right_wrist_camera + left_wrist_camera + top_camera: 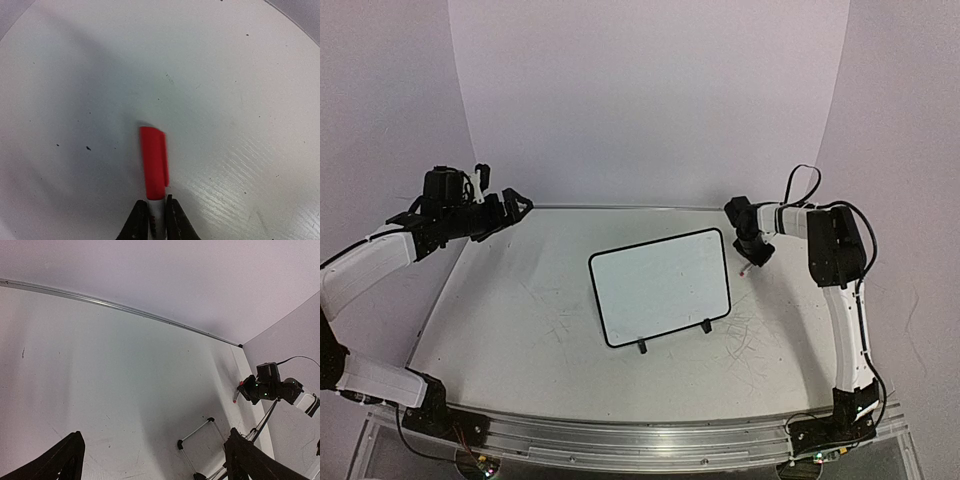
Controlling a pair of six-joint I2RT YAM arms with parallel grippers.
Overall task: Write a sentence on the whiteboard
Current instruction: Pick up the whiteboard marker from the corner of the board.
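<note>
1. Only plain glossy white is seen on the face of the whiteboard; print on the marker cannot be read, as its barrel is covered by the fingers.
2. The whiteboard is stood on its small black feet near the middle of the worktop, slightly skewed.
3. The right claw is closed tightly on the marker's white barrel, with the red cap pointed away from the fingers, just beside the board's upper right corner.
4. The left claw is spread wide with nothing held, raised at the far left, well apart from the board.
</note>
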